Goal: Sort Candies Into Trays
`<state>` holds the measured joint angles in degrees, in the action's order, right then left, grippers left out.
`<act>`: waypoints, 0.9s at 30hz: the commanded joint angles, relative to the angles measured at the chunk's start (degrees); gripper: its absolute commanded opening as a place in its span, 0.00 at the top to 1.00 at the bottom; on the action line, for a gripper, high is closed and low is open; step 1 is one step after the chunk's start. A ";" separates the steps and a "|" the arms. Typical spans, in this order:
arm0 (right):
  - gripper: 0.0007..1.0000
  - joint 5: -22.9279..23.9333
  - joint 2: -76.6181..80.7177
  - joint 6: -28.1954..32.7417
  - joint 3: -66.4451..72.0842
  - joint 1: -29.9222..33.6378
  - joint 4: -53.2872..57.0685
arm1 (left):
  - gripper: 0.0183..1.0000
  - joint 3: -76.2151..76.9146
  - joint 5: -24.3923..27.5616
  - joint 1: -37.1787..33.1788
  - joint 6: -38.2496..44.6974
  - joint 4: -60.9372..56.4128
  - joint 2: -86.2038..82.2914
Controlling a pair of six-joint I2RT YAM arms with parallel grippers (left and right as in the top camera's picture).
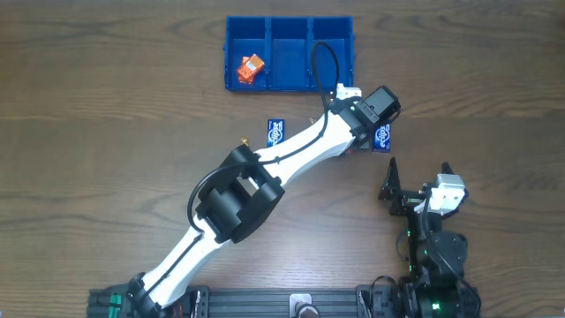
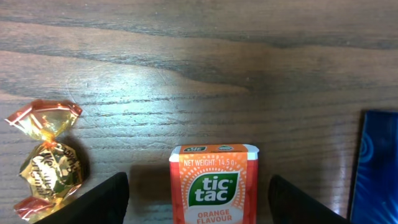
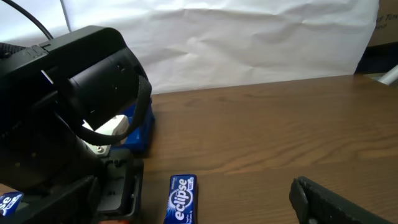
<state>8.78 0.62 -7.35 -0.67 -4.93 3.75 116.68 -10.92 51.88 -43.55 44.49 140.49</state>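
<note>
A blue three-compartment tray stands at the far middle of the table, with orange candies in its left compartment. My left arm reaches across to the right of centre. Its gripper is open, with an orange mint box lying on the table between the fingers, untouched by either. A gold-wrapped candy lies beside one finger and a blue mint pack beside the other. My right gripper stands open and empty near its base.
A second blue mint pack lies left of the left arm's wrist. Another blue pack lies just right of that wrist, also seen in the right wrist view. A white sheet hangs behind the table.
</note>
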 commanded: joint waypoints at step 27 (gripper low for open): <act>0.00 0.13 -0.39 0.35 0.22 0.24 0.13 | 0.43 -0.28 -1.51 0.68 -0.39 -0.63 2.71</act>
<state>8.78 0.62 -7.35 -0.67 -4.93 3.75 116.68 -12.16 52.53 -43.55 43.66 141.03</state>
